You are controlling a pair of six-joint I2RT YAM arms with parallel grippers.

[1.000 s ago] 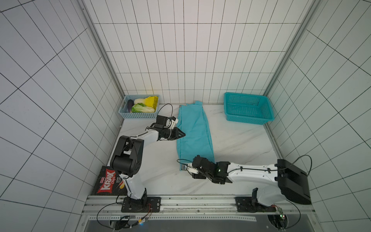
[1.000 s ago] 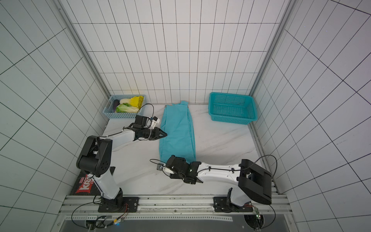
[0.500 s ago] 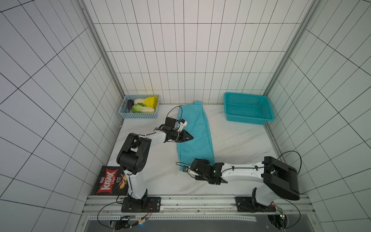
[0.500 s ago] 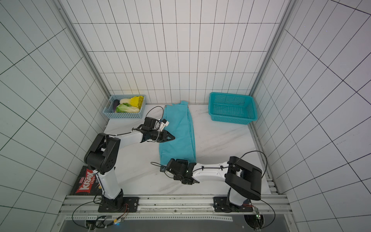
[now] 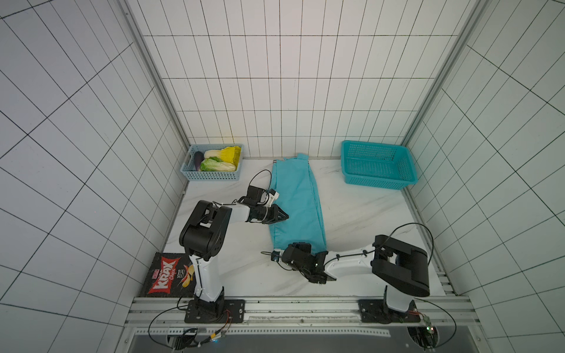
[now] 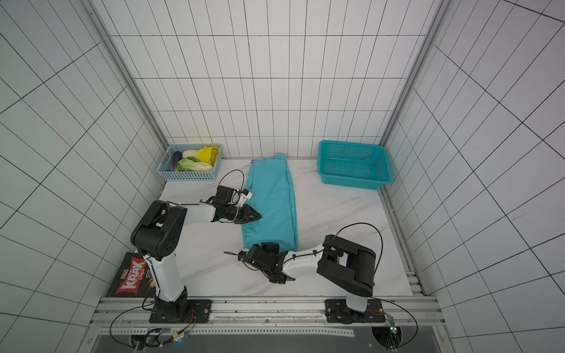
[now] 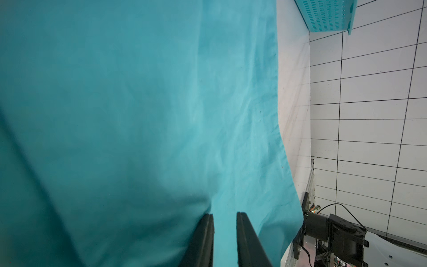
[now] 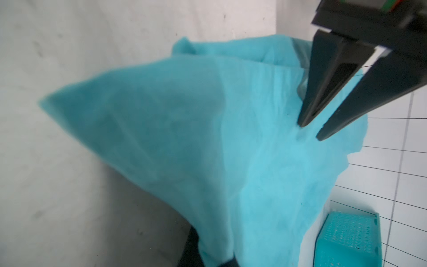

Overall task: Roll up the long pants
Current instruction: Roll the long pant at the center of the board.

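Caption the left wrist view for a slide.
Teal pants fill the frame; left fingers, slightly apart, sit over them, with a teal basket beyond.

We're looking into a robot test cell, a lab rig through and through. White tiled walls (image 5: 290,91) box in the far side and both flanks, with aluminium posts (image 5: 153,76) running up the far corners. Along the near edge, an aluminium rail (image 5: 290,305) has the left arm's base (image 5: 214,310) and the right arm's base (image 5: 388,311) bolted onto it, cables (image 5: 162,324) trailing below. The surface (image 5: 360,214) is white and marble-patterned. Props sit about: a vegetable basket (image 5: 214,177) far left, a teal basket (image 5: 379,180) far right and a crisp packet (image 5: 169,275) near left.
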